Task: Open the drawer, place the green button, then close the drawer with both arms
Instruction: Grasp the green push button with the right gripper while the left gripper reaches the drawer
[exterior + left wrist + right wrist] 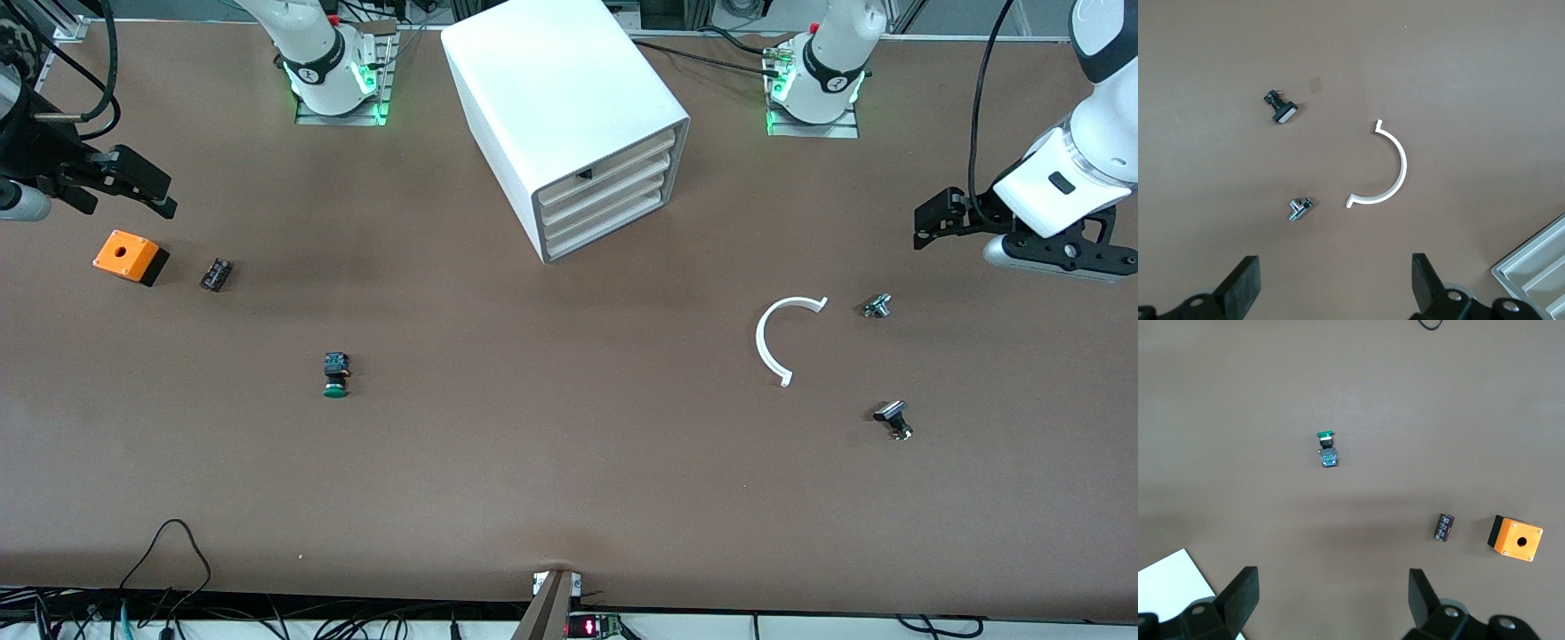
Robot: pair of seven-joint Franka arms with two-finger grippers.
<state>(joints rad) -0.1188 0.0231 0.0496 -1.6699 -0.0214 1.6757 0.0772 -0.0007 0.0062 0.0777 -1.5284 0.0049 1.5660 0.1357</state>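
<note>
The drawer (613, 229) is shut, facing the left hand (925, 233), nearer than the right hand (151, 191); both gape wide, empty

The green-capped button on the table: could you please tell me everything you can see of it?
The button is a small push button with a round green cap, a black body and a blue bit at the end away from the cap. It looks like plastic. It lies on its side on the brown table, cap pointing toward the front camera, nearer to that camera than the orange box and the white drawer cabinet. Nothing touches it but the table; neither hand is near it.
</note>
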